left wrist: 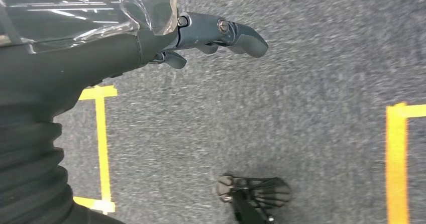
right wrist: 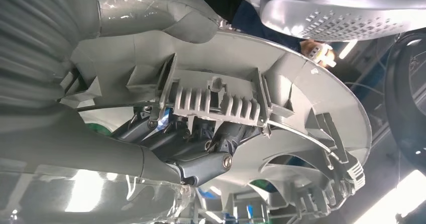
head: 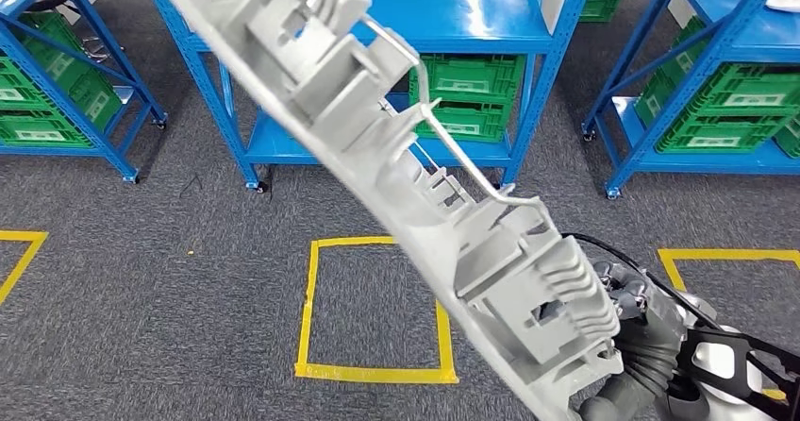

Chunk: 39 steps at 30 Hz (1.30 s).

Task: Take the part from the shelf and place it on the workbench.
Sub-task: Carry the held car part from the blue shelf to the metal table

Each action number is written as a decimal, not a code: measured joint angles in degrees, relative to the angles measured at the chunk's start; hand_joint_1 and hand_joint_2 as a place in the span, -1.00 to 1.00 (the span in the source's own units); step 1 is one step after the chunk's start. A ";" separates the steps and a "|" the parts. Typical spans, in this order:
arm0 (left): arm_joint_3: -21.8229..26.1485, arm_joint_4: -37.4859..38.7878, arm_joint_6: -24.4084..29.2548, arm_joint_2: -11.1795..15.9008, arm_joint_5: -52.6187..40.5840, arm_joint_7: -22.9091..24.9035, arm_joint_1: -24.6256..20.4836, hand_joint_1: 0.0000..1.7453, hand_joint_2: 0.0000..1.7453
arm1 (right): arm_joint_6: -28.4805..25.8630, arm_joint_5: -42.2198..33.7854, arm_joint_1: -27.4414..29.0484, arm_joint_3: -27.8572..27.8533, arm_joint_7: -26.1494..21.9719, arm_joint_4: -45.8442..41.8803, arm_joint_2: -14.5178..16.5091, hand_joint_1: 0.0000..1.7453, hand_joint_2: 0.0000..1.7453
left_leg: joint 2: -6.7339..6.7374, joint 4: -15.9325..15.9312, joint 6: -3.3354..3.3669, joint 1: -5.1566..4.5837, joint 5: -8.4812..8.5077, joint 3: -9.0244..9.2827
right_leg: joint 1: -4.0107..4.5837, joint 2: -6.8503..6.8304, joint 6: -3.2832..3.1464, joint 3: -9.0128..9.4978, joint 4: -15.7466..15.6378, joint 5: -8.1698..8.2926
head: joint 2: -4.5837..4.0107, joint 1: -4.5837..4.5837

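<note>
A long grey moulded plastic part [head: 396,166] with ribs, clips and a thin wire rod slants across the head view from upper left to lower right. My right hand [head: 630,345] grips its lower end at the bottom right. In the right wrist view its dark fingers [right wrist: 201,143] curl around the ribbed block of the part [right wrist: 236,103]. My left hand [left wrist: 216,35] hangs over grey carpet with nothing in it, its fingers curled in.
Blue metal shelves [head: 472,25] with green crates [head: 467,95] stand ahead, with more at the left [head: 57,91] and right [head: 726,100]. Yellow tape squares [head: 373,308] mark the grey carpet.
</note>
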 joint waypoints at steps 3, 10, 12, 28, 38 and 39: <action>0.44 -1.04 -0.82 -0.52 -0.02 0.02 -0.02 -1.00 1.00 | 0.00 -0.40 -0.24 0.09 -0.04 0.58 -0.15 0.84 1.00 | 0.41 1.40 -0.55 0.13 1.80 -3.67 | -0.16 -0.29 1.94 5.82 -4.05 3.17 | 0.00 0.03; 1.54 -3.59 -1.46 -1.29 -0.10 0.09 0.17 -1.00 1.00 | 0.00 -0.84 -0.45 0.55 -0.11 1.14 -0.17 0.84 1.00 | 0.39 4.24 -2.67 0.36 2.91 -7.45 | 0.18 -0.81 -0.55 12.30 -16.22 1.37 | 0.00 -0.03; 1.80 -3.92 -1.52 -1.38 -0.17 0.12 0.22 -1.00 1.00 | 0.01 -0.85 -0.60 0.62 -0.12 1.30 -0.14 0.84 1.00 | 0.31 8.61 -3.55 0.75 -2.46 -8.38 | 0.03 -0.96 -1.19 11.31 -16.22 2.55 | 0.00 -0.22; 2.52 -5.11 -1.90 -1.44 -1.30 -0.53 -0.16 -1.00 1.00 | 0.39 -0.84 -1.13 0.94 0.54 1.48 0.31 0.84 1.00 | 0.54 -0.32 -0.11 0.13 -2.46 2.88 | 0.13 -0.90 -0.02 1.74 -8.35 2.35 | 0.00 -0.06; 2.81 -5.26 -2.37 -1.62 -2.07 -0.89 -0.29 -1.00 1.00 | 1.08 -1.13 -1.02 0.84 -0.98 1.94 0.16 0.84 1.00 | 0.70 4.10 -1.77 -0.08 1.56 -5.39 | 0.30 -0.78 1.14 12.37 -15.52 0.92 | 0.00 0.01; 3.03 -5.40 -2.51 -1.63 -2.13 -0.92 -0.29 -1.00 1.00 | 1.10 -1.18 -0.95 0.82 -1.13 1.98 0.16 0.84 1.00 | 0.68 4.16 -2.07 -0.01 1.94 -5.62 | 0.17 -0.82 0.65 11.81 -15.37 1.25 | 0.00 0.04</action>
